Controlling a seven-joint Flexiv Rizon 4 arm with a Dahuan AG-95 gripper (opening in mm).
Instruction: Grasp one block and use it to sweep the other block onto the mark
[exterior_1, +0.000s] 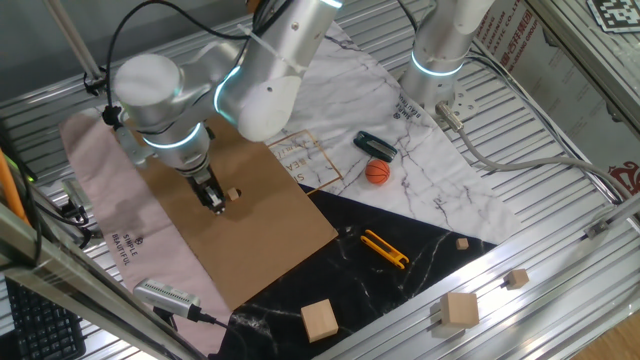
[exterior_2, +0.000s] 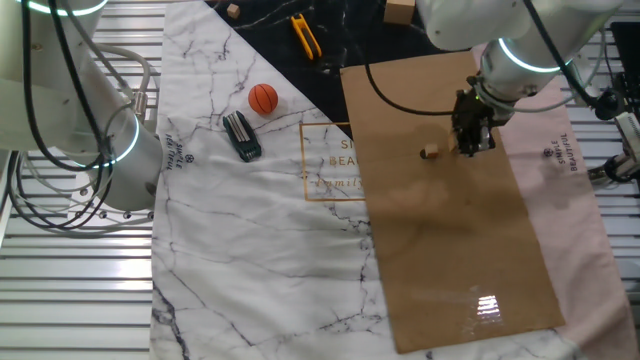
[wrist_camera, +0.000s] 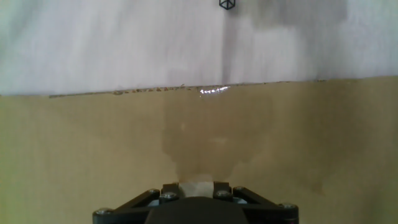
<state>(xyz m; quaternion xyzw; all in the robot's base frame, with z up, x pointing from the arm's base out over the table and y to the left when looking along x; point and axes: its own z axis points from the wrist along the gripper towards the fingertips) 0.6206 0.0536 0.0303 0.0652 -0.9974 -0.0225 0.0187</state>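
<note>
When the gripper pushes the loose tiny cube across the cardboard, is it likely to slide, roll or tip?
The loose cube has flat faces, so it probably slides rather than rolls. It is tiny beside the gripper, so likely very light and apt to skitter or twist off line. The cardboard looks flat and smooth, offering little to catch it.

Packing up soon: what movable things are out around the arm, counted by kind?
Loose cubes: 5
Held cube: 1
Ball: 1
Black clip: 1
Yellow tool: 1
Total: 9
</note>
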